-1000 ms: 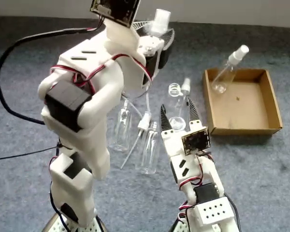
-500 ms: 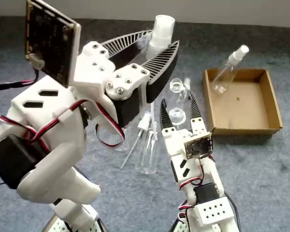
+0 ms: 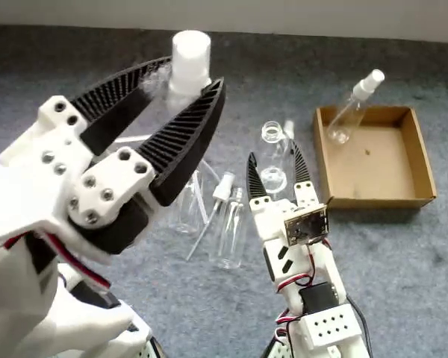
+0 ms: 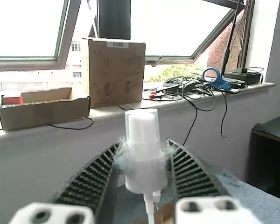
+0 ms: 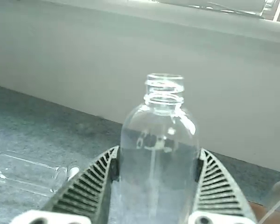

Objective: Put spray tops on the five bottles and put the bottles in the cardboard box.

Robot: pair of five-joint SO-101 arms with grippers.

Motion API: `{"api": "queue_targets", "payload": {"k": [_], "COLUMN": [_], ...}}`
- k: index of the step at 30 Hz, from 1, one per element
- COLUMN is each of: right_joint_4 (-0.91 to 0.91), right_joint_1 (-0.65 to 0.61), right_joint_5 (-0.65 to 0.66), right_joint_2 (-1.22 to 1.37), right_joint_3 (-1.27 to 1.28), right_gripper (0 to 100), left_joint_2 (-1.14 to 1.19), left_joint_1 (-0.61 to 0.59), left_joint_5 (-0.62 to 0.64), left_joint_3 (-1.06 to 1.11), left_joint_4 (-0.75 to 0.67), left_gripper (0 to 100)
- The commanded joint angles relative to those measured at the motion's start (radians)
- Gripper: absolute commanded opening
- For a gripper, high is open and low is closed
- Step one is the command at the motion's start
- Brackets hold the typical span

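the left end effector (image 3: 193, 74), pinching a spray top (image 3: 189, 56) by its head, has swung up high over the desk (image 3: 403, 261) in the last second. the right end effector (image 3: 273, 160) has stayed clamped round an upright open bottle (image 5: 158, 140) mid-desk. the top now looks ready to come down into that neck. one capped bottle (image 3: 352, 104) leans in the cardboard box (image 3: 418, 160) near the desk's right edge.

Bright, soft daylight. The open windows (image 4: 30, 30) are blown out white, and the grey wall (image 4: 46, 163) below them sits in shade. Grey carpet (image 3: 403, 253) evenly lit, with a faint shadow along the near side of the brown cardboard box (image 3: 381, 160). Small glints on the clear glass bottle (image 5: 158, 144).
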Motion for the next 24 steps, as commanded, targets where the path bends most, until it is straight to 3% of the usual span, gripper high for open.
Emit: {"api": "queue_targets", "payload": {"k": [1,11,18,24], "right_joint_4": [-0.028,-0.027,-0.028,-0.028], "right_joint_1": [-0.012,-0.015,-0.145,-0.148], "right_joint_5": [0.006,0.006,0.006,0.006], "right_joint_2": [-0.008,-0.002,-0.007,-0.008], "right_joint_3": [0.124,0.116,0.114,0.124], "right_gripper": [16.3,16.3,16.3,16.3], "left_joint_2": [-0.091,-0.473,-0.598,-0.673], "left_joint_1": [0.016,-0.113,-0.120,-0.125], "left_joint_5": [-0.098,-0.095,-0.094,-0.094], "left_joint_3": [0.087,0.774,1.164,1.537], "left_joint_4": [0.005,-0.012,-0.338,-0.707], "left_gripper": [0,0,0,0]}}
